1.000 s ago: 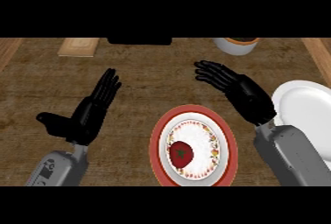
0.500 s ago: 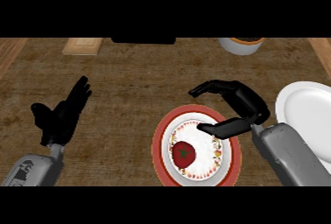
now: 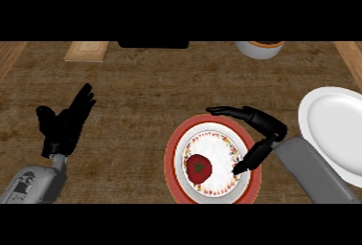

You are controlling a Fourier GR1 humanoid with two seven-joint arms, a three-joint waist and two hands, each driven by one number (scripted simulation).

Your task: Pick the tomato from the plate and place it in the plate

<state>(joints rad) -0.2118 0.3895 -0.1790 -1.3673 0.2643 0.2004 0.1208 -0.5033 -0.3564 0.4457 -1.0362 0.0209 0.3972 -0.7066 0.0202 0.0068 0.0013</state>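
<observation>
A red tomato (image 3: 198,168) lies on a red-rimmed plate (image 3: 172,158) with a patterned white centre, low in the middle of the head view. My right hand (image 3: 259,126) hovers over the plate's right side, fingers curved leftward and thumb pointing down towards the rim; it holds nothing and does not touch the tomato. A plain white plate (image 3: 332,131) sits at the right edge, just beyond my right forearm. My left hand (image 3: 65,125) rests open at the left, fingers up, away from both plates.
A white cup (image 3: 259,48) with an orange rim stands at the back right. A light wooden block (image 3: 87,50) lies at the back left, with a dark object (image 3: 153,44) beside it. Bare brown counter (image 3: 148,95) spreads between the hands.
My right hand has drawn back and down over the red-rimmed plate, its fingers curling from straight to curved. My left hand has shifted left and lower. The tomato has not moved.
</observation>
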